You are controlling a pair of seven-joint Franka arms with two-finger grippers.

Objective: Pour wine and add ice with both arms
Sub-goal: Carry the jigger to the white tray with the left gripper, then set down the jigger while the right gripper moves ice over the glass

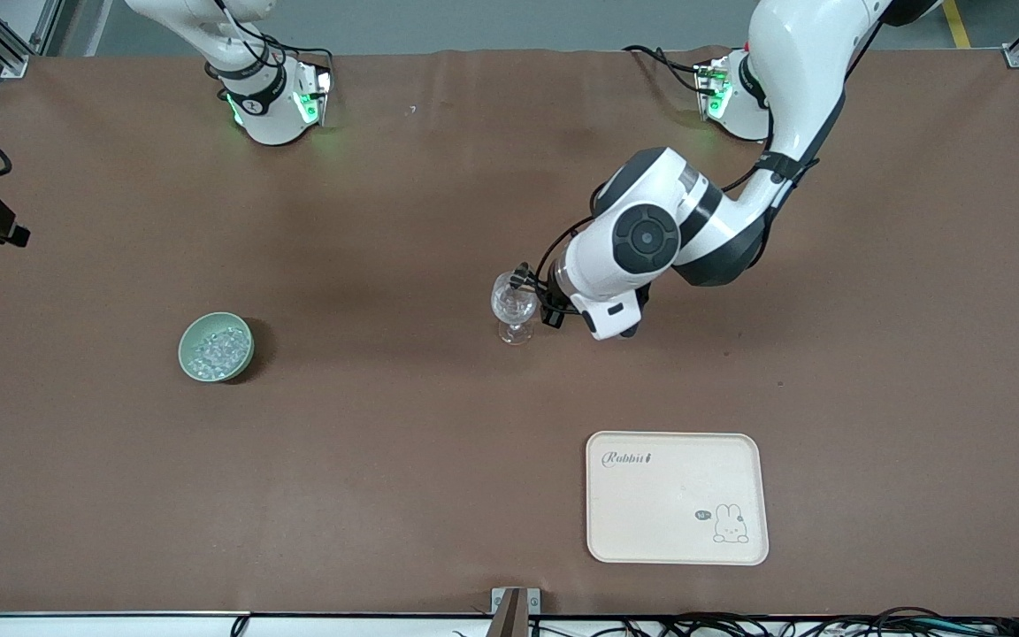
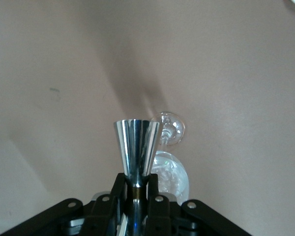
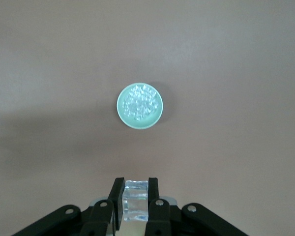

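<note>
Table covered in brown cloth carries everything. Both arms are white with black joints: the left arm reaches down from its base to mid-table, while the right arm shows only its base, lower links and gripper in the front view, its wrist camera looking straight down from high up.

Next in size, a cream tray with a rabbit drawing lies flat, nearer the front camera than the left gripper, with nothing on it.

A pale green bowl sits toward the right arm's end of the table, well apart from the left gripper and below the right gripper; it holds the ice, a glittering heap of small clear chunks filling its floor.

A stemmed glass stands upright just beside the left gripper, its bowl glinting with something clear inside that cannot be identified.

That left gripper is clamped on a shiny metal jigger, cone mouth pointing out past the fingers, beside the glass.

The right gripper is closed on a clear ice cube
</note>
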